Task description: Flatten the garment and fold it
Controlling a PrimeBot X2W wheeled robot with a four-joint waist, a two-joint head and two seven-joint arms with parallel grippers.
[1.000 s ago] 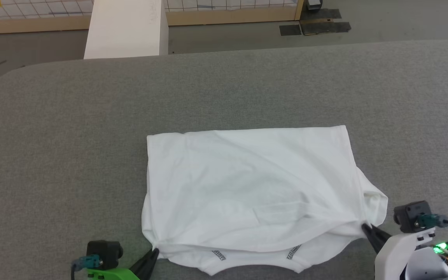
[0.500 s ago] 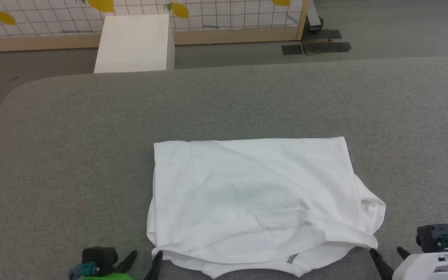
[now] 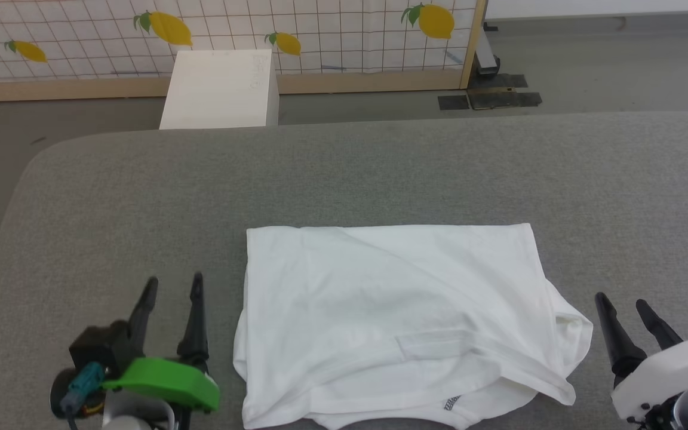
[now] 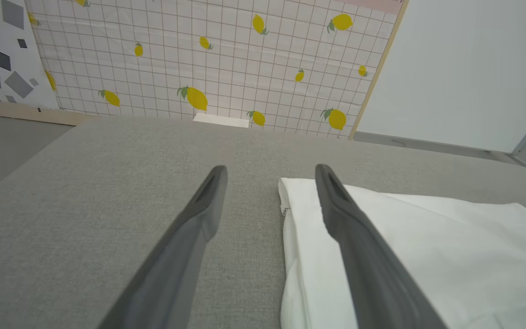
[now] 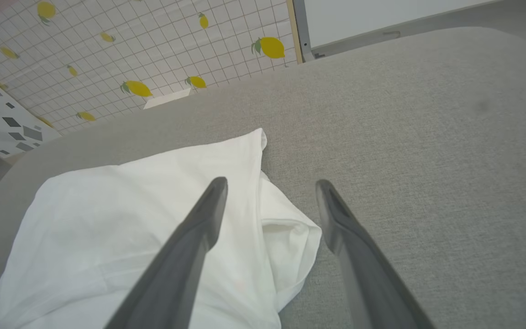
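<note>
The garment [image 3: 398, 322], a white shirt, lies folded into a rough rectangle on the grey surface, with a sleeve cuff bulging out at its right side and a bit of grey stitching at its near edge. My left gripper [image 3: 174, 285] stands open just left of it, holding nothing. My right gripper [image 3: 622, 303] is open too, just right of the cuff. In the left wrist view the garment [image 4: 427, 256] lies under and right of the right finger. Seen from the right wrist, the garment [image 5: 121, 219] spreads to the left, its cuff between the fingers.
The grey padded table [image 3: 380, 173] stretches far beyond the shirt, with a rounded corner at the far left. A white box [image 3: 221, 89] stands on the floor past its far edge, before a lemon-print grid panel [image 3: 260, 30].
Both grippers let go of the garment's near corners, opened and drew back from it. The head camera tilted up, so the whole scene sits lower in the picture.
</note>
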